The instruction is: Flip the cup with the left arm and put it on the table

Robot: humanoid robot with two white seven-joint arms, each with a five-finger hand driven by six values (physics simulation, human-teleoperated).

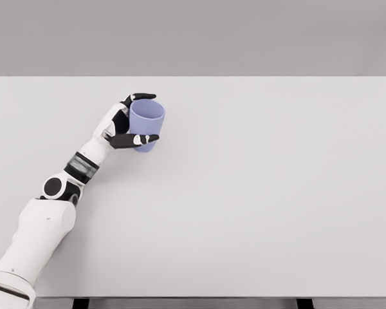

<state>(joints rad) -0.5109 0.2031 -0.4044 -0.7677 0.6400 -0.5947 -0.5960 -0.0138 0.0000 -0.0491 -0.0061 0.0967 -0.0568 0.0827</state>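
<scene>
The lilac cup (146,125) sat in the left part of the white table (257,212), nearer the far edge than the near one, well clear of every edge; its long axis stood roughly upright, tilted slightly, with the wider flat end up and the narrower end down; whether that upper end was open could not be told. The left hand (125,125) was wrapped around it, one finger over the far side and another across the near side; broad bare tabletop lay to the right and in front.
</scene>
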